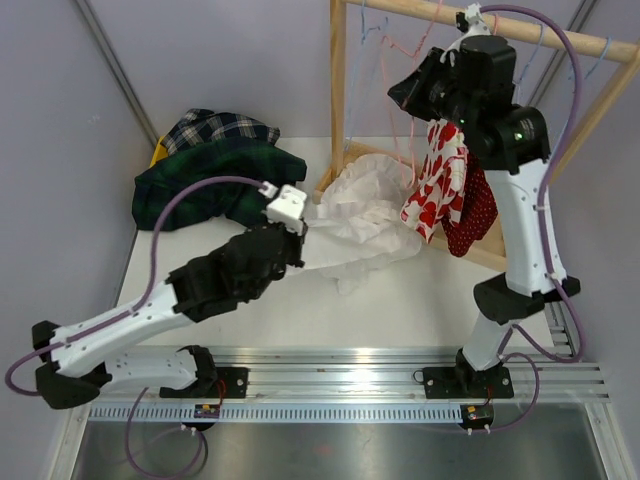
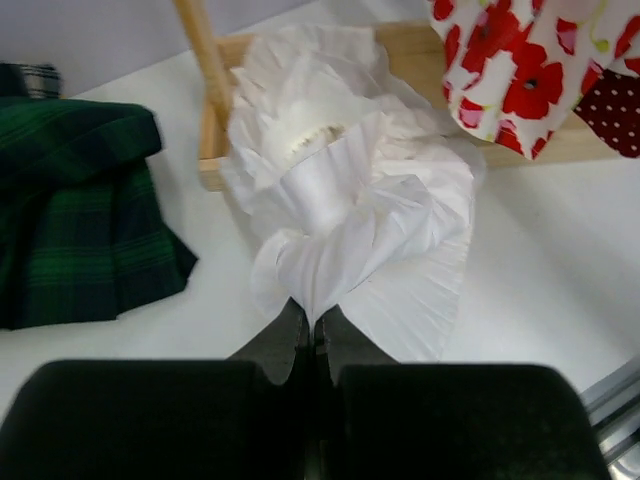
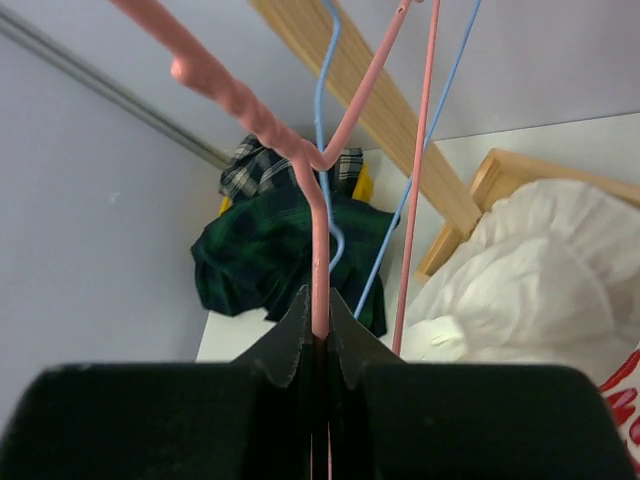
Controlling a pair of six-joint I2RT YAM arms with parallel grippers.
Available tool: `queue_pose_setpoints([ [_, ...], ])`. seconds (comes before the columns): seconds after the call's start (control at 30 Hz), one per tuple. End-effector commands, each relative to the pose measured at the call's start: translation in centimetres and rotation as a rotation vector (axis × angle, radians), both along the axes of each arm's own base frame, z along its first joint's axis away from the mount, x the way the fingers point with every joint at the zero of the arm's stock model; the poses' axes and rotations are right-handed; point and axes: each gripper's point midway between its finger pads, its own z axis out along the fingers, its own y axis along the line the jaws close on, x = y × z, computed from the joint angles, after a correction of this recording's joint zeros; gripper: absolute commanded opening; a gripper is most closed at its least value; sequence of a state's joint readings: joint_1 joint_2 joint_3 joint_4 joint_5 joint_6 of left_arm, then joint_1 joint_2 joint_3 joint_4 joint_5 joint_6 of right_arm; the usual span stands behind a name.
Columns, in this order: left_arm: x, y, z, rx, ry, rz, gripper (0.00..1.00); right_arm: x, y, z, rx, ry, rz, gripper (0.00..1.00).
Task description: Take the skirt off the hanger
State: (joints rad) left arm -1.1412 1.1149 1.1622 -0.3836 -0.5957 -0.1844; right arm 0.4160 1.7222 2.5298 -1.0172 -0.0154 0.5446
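Left end effector (image 2: 312,318) pinched on white skirt (image 2: 360,200); right end effector (image 3: 318,300) clamped on pink hanger (image 3: 318,230).

Left: fingers closed tight, tips nipping a gathered fold at the skirt's near edge. Skirt lies crumpled on the bench (image 1: 400,310), spread against the base frame of the wooden rack (image 1: 338,90). Right: raised near the rack's top rail, fingers shut on the hanger's wire stem just below its bend; 1 blue hanger (image 3: 319,120) close behind it. Skirt and pink hanger well apart, 1 low, 1 high. Poppy-print garment (image 1: 435,185) hangs beside the right arm, with a dark red dotted garment (image 1: 478,210) touching it. Green plaid garment (image 1: 215,190) heaped at the bench's far left, near the left arm, a checked piece behind it.
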Motion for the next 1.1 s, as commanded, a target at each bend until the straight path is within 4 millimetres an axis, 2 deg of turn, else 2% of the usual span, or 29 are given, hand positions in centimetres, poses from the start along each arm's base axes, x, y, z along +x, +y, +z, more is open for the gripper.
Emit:
queue_pose_setpoints([
  [0.0, -0.6, 5.1, 2.7, -0.068, -0.029, 0.117, 0.0, 3.9, -1.3, 1.8, -0.03, -0.119, -0.086, 0.0],
  [0.03, -0.8, 6.2, 3.2, -0.078, -0.035, 0.138, 0.0, 5.5, -1.6, 1.6, -0.024, -0.137, -0.114, 0.0],
  [0.13, -1.1, 7.7, 3.1, -0.045, -0.032, 0.161, 0.0, 8.5, -2.5, 0.9, 0.003, -0.15, -0.172, 0.0],
  [0.3, -1.2, 8.1, 4.1, -0.052, -0.043, 0.163, 0.0, 11.2, -2.9, -0.2, -0.001, -0.157, -0.202, 0.0],
  [0.47, -0.9, 7.3, 4.7, -0.067, -0.063, 0.152, 0.0, 11.8, -2.9, -1.0, -0.014, -0.155, -0.21, 0.0],
  [0.57, -0.3, 7.2, 5.8, -0.047, -0.086, 0.177, 0.0, 12.0, -3.0, -2.1, -0.028, -0.123, -0.21, 0.0],
  [0.6, -0.1, 7.4, 7.0, -0.044, -0.108, 0.183, 0.0, 12.1, -3.0, -3.0, -0.038, -0.104, -0.209, 0.0],
  [0.7, 0.9, 7.2, 8.6, -0.02, -0.128, 0.184, 0.0, 12.3, -3.2, -4.5, -0.049, -0.069, -0.21, 0.0],
  [0.73, 1.0, 7.3, 10.3, -0.044, -0.144, 0.185, 0.0, 12.3, -3.2, -4.8, -0.05, -0.061, -0.209, 0.0],
  [0.83, 1.7, 6.8, 11.3, -0.003, -0.167, 0.182, 0.0, 12.3, -3.6, -5.4, -0.054, -0.044, -0.208, 0.0],
  [0.93, 2.8, 7.1, 13.1, -0.011, -0.194, 0.202, 0.0, 11.9, -3.6, -5.5, -0.055, -0.036, -0.199, 0.0],
  [0.97, 3.3, 7.3, 14.4, -0.009, -0.217, 0.207, 0.0, 11.7, -3.6, -5.4, -0.053, -0.036, -0.197, 0.0],
  [1.0, 4.3, 8.1, 15.1, 0.005, -0.235, 0.231, 0.0, 11.3, -3.4, -5.3, -0.049, -0.036, -0.182, 0.12],
  [1.03, 4.6, 8.9, 17.3, -0.027, -0.266, 0.245, 0.0, 11.0, -3.4, -5.1, -0.048, -0.039, -0.175, 0.36],
  [1.07, 5.4, 9.1, 16.9, 0.0, -0.265, 0.255, 0.0, 10.8, -3.4, -5.1, -0.046, -0.039, -0.171, 0.62],
])
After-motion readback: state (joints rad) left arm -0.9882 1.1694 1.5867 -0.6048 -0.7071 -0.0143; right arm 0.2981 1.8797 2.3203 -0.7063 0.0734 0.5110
